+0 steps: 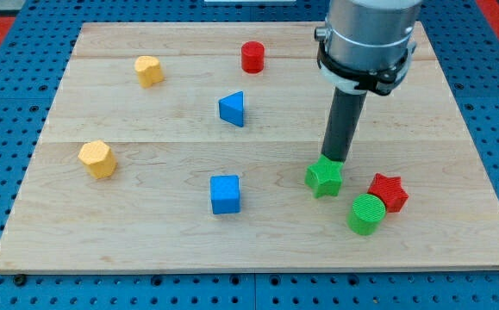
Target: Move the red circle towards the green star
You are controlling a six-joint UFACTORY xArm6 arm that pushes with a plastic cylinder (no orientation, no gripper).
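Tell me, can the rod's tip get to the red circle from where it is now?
Probably yes: my tip sits at the green star, and bare board lies between it and the red circle.

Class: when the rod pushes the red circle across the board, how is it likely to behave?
The red circle stands upright as a short cylinder, so it probably slides rather than rolls. Its round side may slip off my tip if pushed off-centre. It looks small, rigid and likely light.

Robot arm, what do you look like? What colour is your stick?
My arm is a fat, shiny grey cylinder coming in from the view's top. A black ring with a thin white band wraps around its lower end. Below that hangs a straight dark grey rod, round and plain, with no markings. My tip is just the rod's blunt lower end. No cables show.
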